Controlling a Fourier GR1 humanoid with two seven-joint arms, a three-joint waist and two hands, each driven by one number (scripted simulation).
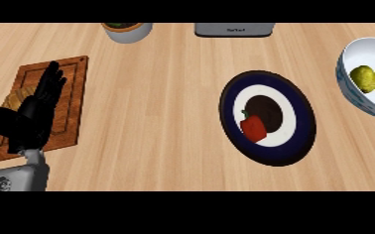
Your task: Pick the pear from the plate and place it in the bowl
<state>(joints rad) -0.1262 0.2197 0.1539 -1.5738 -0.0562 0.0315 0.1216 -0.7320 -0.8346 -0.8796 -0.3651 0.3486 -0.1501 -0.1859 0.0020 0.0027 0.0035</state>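
The pear was already sitting in the bowl at the right edge of the head view, so from how things lay, the place step looked done. The plate held only a red pepper-like item, near its centre, well apart from the bowl.

Your left hand showed at the left edge over the cutting board, fingers straight and up, holding nothing: resting, not reaching. Your right hand didn't show anywhere, so I couldn't say what its fingers were doing.

My read: nothing left to grasp. The next move only called for confirming the pear was settled inside the bowl's wall and keeping both arms clear of the bowl and plate. Leave the red item alone; it wasn't part of the job.
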